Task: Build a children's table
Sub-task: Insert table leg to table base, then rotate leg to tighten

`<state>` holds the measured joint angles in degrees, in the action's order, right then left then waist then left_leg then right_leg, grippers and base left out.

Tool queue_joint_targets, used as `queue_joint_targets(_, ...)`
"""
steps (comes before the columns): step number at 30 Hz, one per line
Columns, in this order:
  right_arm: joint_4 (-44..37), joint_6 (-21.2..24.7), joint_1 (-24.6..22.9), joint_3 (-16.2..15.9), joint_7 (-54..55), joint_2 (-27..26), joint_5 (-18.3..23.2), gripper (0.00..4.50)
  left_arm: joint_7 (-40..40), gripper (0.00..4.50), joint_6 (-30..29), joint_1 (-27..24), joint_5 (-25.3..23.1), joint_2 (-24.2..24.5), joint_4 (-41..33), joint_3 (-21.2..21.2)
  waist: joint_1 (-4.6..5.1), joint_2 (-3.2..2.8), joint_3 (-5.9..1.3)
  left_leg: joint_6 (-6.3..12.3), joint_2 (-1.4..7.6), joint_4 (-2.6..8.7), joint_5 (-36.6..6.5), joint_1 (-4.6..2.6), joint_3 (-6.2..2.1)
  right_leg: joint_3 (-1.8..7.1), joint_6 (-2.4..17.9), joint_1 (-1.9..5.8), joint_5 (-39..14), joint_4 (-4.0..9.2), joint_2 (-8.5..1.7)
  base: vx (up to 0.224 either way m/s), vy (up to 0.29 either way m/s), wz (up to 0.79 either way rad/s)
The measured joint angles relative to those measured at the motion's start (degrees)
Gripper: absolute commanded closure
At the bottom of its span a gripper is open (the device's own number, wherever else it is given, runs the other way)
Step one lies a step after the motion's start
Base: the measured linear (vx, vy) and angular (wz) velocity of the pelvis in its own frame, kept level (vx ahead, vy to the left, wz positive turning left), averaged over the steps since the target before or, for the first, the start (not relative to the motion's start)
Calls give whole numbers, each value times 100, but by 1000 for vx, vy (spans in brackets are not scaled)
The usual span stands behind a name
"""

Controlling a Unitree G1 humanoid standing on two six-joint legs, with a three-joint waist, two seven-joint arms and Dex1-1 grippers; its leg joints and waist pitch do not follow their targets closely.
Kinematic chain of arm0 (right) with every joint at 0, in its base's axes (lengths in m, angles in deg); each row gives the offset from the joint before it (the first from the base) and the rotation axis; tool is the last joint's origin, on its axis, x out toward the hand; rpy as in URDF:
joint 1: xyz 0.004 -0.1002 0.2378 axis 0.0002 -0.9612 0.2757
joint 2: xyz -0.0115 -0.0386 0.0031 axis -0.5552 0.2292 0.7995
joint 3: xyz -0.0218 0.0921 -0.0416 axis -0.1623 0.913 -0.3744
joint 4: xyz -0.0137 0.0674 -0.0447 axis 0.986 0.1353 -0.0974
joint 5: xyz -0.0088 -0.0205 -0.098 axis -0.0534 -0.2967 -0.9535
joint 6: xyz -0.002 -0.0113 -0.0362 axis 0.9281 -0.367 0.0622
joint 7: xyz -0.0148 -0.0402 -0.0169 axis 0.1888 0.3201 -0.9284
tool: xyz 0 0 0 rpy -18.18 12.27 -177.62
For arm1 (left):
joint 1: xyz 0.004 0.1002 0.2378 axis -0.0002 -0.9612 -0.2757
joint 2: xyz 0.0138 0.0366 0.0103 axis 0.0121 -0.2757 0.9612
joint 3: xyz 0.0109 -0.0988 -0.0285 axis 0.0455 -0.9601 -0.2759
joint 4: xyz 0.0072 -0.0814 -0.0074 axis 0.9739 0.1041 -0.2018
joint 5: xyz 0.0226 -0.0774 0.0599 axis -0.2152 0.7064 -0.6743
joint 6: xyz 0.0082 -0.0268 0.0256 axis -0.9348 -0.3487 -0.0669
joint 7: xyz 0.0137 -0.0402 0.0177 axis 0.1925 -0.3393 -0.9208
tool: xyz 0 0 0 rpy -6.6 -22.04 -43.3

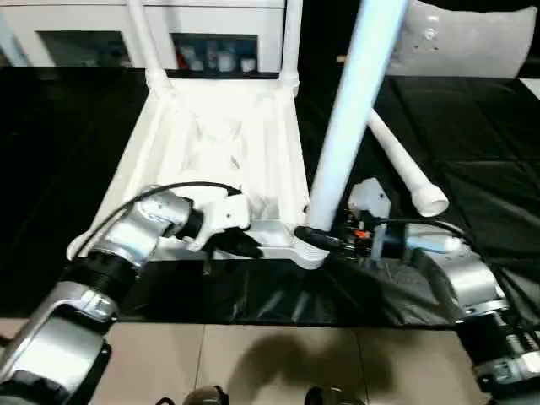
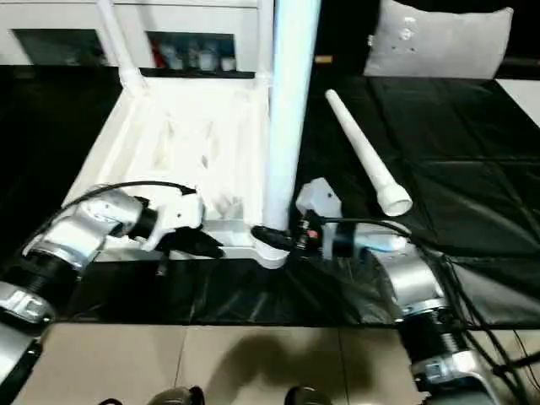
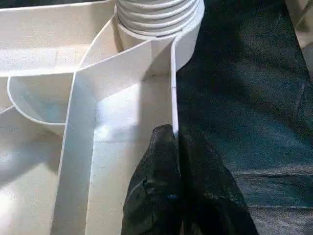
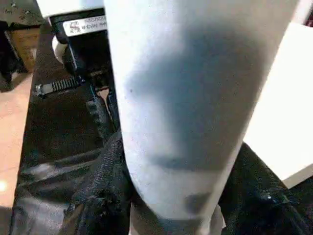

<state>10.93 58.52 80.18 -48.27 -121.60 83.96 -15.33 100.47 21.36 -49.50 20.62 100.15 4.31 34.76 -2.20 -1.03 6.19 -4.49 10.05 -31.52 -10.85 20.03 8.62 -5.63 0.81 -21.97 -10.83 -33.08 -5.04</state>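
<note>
Silver forearms reach in from the near edge, one from each side, over a black cover (image 1: 472,126) spread on the table. On that cover lies the children's table top (image 1: 219,143), all white and upside down, its ribbed underside facing up.

At the near rim of the top, the left hand (image 1: 249,245) has its two black fingers (image 3: 171,196) pressed together, with a thin upright wall of the rim caught between their tips. The left wrist view shows this wall running straight from the fingertips to the near right corner socket (image 3: 159,17), where ridged rings of a leg's end sit in the round opening.

That leg (image 1: 350,110) stands upright in the socket, rising out past the upper edge of the head views. The right hand (image 2: 270,237) grips it low down, just above the socket, its fingers (image 4: 98,196) set on either side of the tube and about half spread to take its width.

Two more legs (image 1: 143,42) stand upright in the far corners of the top. A fourth leg (image 2: 367,156) lies loose on the cover to the right of the top, apart from it, wide end toward the robot.

Beyond the table stands a white cabinet (image 1: 211,34) with glass fronts.
</note>
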Motion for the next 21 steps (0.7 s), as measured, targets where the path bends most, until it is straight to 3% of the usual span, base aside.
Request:
queue_joint_targets(6, -165, 146, -117, 8, 577, -325, -9, 261, -384, 450, -745, -602, 80, 142, -871, -375, 116, -10, 11, -1, -2, 9, -1, -10, -1, 1, -4, -19, -4, 8, 2, 0, 0, 0)
queue_joint_targets(9, -246, 210, -174, 21, 1037, -539, -67, 261, -933, 450, -1553, -1160, 74, 140, -1838, -606, 210, -18, 17, -1, -9, 8, -1, -8, -8, 0, -2, -33, -17, 20, 1, 0, 0, 0)
queue_joint_targets(14, -7, 227, 34, 230, 1826, -715, -368, 261, -1880, 450, -2840, -1483, -131, -487, -2883, -637, 341, -45, 33, 1, -17, 9, -3, 2, -16, -17, -2, -35, -18, 142, 1, 0, 0, 0)
queue_joint_targets(17, 319, 227, 265, 351, 2190, -771, -429, 261, -2327, 450, -3414, -1374, -294, -967, -2978, -566, 318, -46, 31, 3, -21, 9, -3, 7, -11, -12, -2, -26, -18, 174, 1, 0, 0, 0)
queue_joint_targets(21, 458, 229, 368, 406, 2332, -783, -461, 261, -2605, 450, -3693, -1246, -381, -1116, -3005, -468, 269, -47, 29, 3, -21, 8, -2, 12, 0, -4, -1, -26, -17, 178, 1, 0, 0, 0)
